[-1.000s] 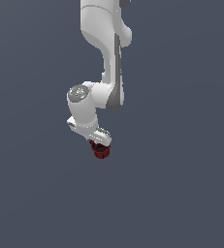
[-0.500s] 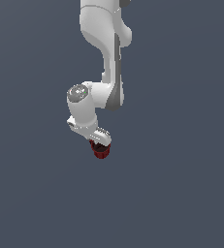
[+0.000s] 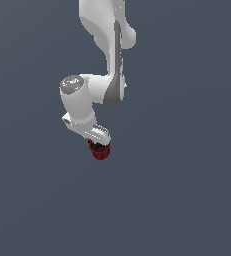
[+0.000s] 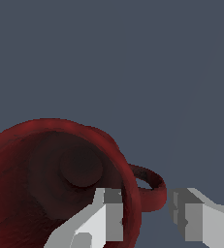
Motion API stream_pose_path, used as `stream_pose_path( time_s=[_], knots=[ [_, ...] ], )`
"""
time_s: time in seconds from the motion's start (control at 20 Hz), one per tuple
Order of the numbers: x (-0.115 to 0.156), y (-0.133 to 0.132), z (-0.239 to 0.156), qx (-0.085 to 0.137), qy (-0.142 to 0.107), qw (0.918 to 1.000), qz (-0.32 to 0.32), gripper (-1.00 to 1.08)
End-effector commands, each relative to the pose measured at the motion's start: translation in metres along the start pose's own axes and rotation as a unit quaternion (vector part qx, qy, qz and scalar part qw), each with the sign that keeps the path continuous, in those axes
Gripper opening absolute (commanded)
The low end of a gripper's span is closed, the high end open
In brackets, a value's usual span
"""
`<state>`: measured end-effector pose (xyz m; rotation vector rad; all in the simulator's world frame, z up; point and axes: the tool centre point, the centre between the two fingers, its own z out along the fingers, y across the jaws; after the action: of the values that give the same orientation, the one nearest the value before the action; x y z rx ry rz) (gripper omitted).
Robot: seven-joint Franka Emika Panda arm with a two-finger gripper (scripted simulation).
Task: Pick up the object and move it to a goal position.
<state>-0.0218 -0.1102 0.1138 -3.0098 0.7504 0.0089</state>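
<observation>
The object (image 3: 100, 151), a small dark red cup, hangs right under my gripper (image 3: 102, 142) at the end of the white arm in the exterior view. In the wrist view the object (image 4: 45, 160) shows its dark inside and a looped handle at the rim. One finger (image 4: 108, 218) reaches inside the cup and the other finger (image 4: 188, 218) stands outside, past the handle. The rim wall and handle sit between them, so my gripper (image 4: 147, 201) is shut on the cup's rim. The cup's underside is hidden.
Only a plain dark blue-grey ground surrounds the arm in both views. The white arm links (image 3: 104, 60) rise to the exterior view's top edge.
</observation>
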Motion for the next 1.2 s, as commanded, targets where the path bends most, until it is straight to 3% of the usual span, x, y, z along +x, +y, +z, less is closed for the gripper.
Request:
stream_pose_path(
  time_s=[0.0, 1.15],
  knots=[
    [0.003, 0.006, -0.021, 0.001, 0.002, 1.0000, 0.000, -1.00],
    [0.035, 0.082, -0.266, 0.001, 0.002, 1.0000, 0.000, -1.00]
  ],
)
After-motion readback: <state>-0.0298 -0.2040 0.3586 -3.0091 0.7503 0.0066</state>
